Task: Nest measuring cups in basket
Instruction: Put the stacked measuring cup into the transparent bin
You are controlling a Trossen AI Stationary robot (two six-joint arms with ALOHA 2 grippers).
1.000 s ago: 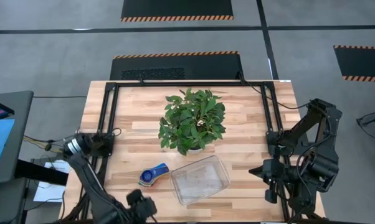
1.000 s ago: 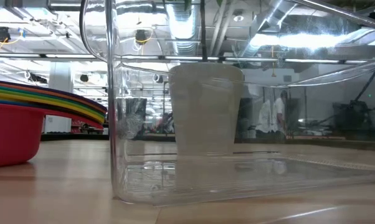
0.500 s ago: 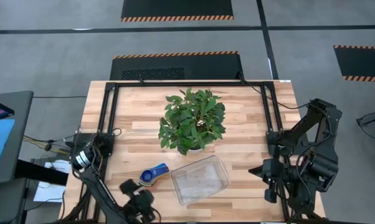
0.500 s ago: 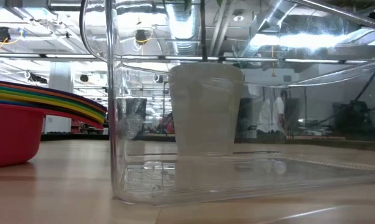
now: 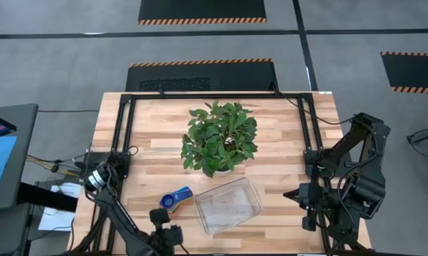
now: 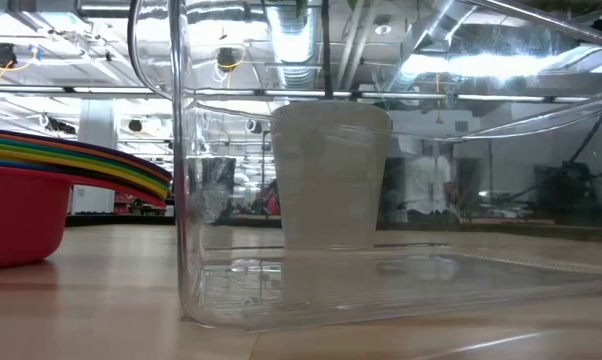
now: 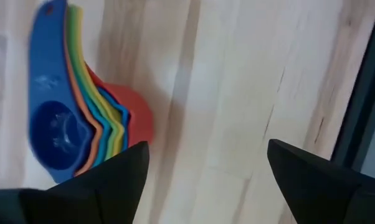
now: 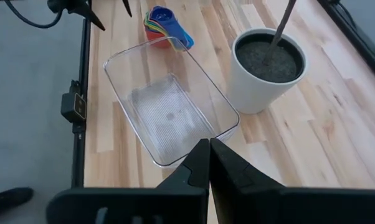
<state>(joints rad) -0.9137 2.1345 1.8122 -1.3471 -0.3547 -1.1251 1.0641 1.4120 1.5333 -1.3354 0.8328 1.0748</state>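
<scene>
One wooden table (image 5: pixel 285 135) carries everything, with one potted plant (image 5: pixel 220 137) near its middle in a white pot (image 8: pixel 267 70). One clear basket (image 5: pixel 229 205) lies on the near half of the table, its long axis running diagonally, and nothing lies inside it. Just beside the basket's left end sits one nested stack of measuring cups (image 5: pixel 175 199), outside the basket on the bare wood; seven coloured layers can be made out in the left wrist view, dark blue innermost and red outermost. The stack's handles fan together and point diagonally away from the bowls, toward the plant.

Two arms show. The left gripper (image 7: pixel 203 163) hovers near the table's front edge close to the cups, fingers spread wide and holding nothing. The right gripper (image 8: pixel 208 163) waits at the table's right side, fingers pressed together and empty.
</scene>
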